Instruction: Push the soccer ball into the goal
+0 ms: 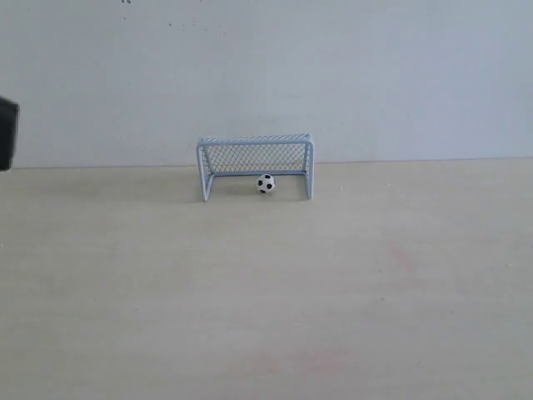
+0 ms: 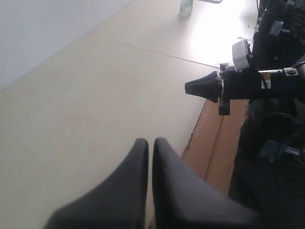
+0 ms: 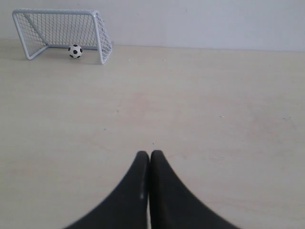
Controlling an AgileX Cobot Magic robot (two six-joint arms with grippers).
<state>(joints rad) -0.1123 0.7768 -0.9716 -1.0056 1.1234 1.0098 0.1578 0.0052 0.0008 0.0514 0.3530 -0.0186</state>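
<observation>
The soccer ball (image 1: 266, 183), white with black patches, rests inside the mouth of the light blue-grey goal (image 1: 255, 142), near its middle, at the back of the table by the wall. The right wrist view shows the same ball (image 3: 74, 51) between the posts of the goal (image 3: 57, 12), far from my right gripper (image 3: 149, 153), which is shut with nothing in it. My left gripper (image 2: 150, 141) is also shut and empty, over bare table near its edge. Neither gripper's fingers show in the exterior view.
A dark block (image 1: 7, 133) shows at the exterior view's left edge. In the left wrist view the other arm (image 2: 248, 83) with its shut black tip reaches in over the table edge (image 2: 193, 138), and a small bottle (image 2: 186, 5) stands far off. A pale wall backs the table.
</observation>
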